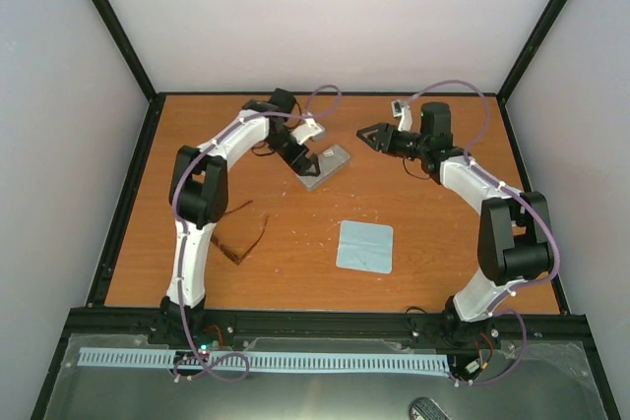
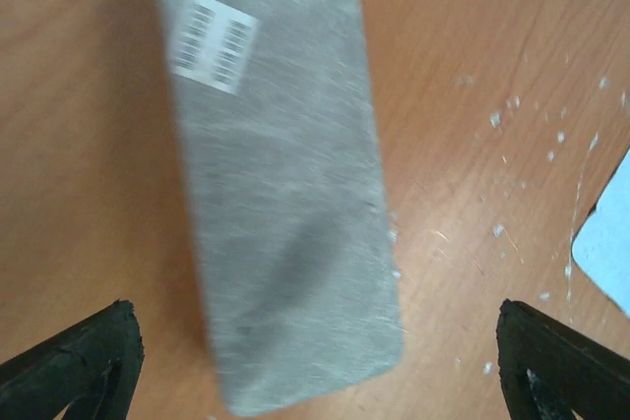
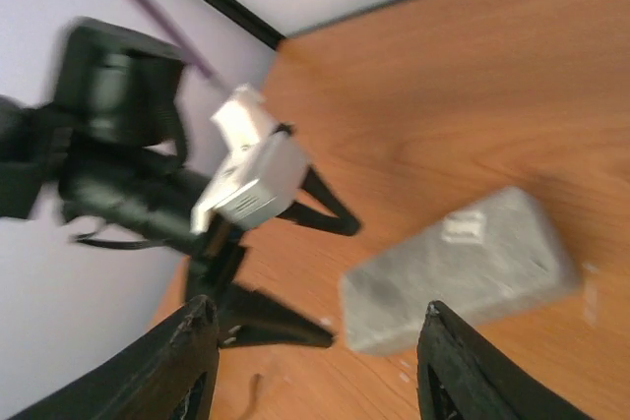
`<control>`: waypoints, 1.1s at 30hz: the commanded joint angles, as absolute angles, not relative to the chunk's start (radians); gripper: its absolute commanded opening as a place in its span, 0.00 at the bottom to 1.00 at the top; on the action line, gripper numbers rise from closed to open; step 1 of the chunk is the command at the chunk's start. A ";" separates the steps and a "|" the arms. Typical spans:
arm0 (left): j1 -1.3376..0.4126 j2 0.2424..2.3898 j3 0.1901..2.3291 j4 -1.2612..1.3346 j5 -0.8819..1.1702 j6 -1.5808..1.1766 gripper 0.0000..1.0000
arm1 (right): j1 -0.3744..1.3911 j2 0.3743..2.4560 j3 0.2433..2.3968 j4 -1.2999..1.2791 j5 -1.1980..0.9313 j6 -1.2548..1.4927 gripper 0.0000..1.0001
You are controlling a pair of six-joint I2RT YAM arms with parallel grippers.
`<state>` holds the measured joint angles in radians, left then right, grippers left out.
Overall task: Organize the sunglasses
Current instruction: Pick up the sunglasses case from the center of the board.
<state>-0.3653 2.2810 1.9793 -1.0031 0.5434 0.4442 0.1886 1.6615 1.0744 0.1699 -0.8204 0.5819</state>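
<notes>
The sunglasses (image 1: 243, 234), thin reddish-brown frame with amber lenses, lie on the table beside the left arm's lower link, far from both grippers. The closed grey case (image 1: 333, 161) lies at the back centre. My left gripper (image 1: 307, 166) hovers over its left end, open and empty. In the left wrist view the case (image 2: 281, 194), with a barcode label, fills the space between the wide-spread fingers (image 2: 79, 361). My right gripper (image 1: 368, 134) is open and empty to the right of the case. Its view shows the case (image 3: 458, 268) and the left gripper (image 3: 320, 268) ahead.
A light blue square cloth (image 1: 364, 246) lies flat at the front centre; its corner shows in the left wrist view (image 2: 605, 243). Black frame posts and pale walls close in the table (image 1: 443, 233) on three sides.
</notes>
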 commanded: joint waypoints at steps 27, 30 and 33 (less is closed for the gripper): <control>-0.529 2.214 1.825 -0.798 0.131 0.374 1.00 | 0.193 1.626 1.009 -0.117 -0.702 0.444 0.54; -0.529 2.214 1.821 -0.808 0.147 0.375 0.99 | 0.193 1.633 1.008 -0.115 -0.710 0.445 0.54; -0.527 2.229 1.809 -0.812 0.138 0.377 1.00 | 0.193 1.646 1.008 -0.110 -0.717 0.445 0.55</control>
<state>-0.5293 2.2021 1.7817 -0.7803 0.1188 0.3908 0.1905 1.6539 1.0134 -0.1165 -0.7101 0.4583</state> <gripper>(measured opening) 0.995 0.544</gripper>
